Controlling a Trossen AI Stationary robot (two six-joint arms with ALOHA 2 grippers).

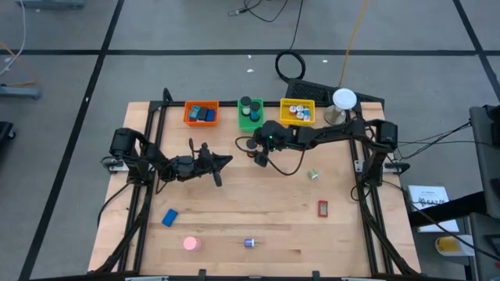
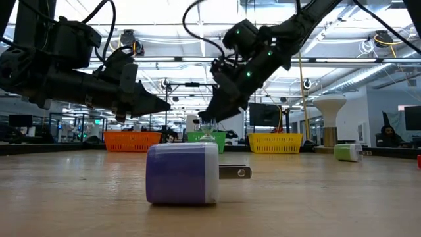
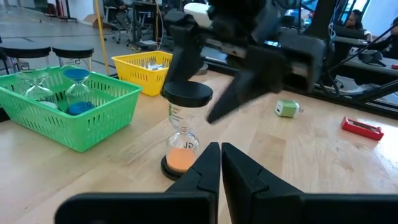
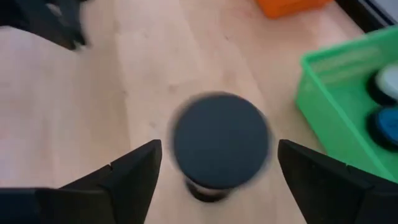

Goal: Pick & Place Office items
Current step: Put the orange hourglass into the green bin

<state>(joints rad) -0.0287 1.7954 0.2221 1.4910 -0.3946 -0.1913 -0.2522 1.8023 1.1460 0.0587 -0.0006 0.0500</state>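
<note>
Right gripper [image 4: 217,165] hangs wide open straddling a small hourglass with black end caps and orange sand [image 3: 183,134], standing upright on the wooden table [image 1: 258,211] just in front of the green plastic bin [image 1: 250,115]. Fingers [image 4: 124,174] clear the top cap on both sides, no contact visible.

Left gripper [image 3: 221,163] is shut, holding nothing, parked near the table's left side and pointed at the hourglass.

Risks, as I judge them:
- Closing off-centre would push the cap sideways and tip the hourglass (tall, narrow waist, small base).
- Gripping only the cap rim could let it slip on the lift.
- The green bin already holds hourglasses with blue and whitish sand [image 3: 78,93]; a low carry could clip its wall.

Other items scattered well apart: blue block [image 1: 169,217], pink round piece [image 1: 191,243], purple-and-white plug adapter [image 2: 184,172], red flat piece [image 1: 323,208].
</note>
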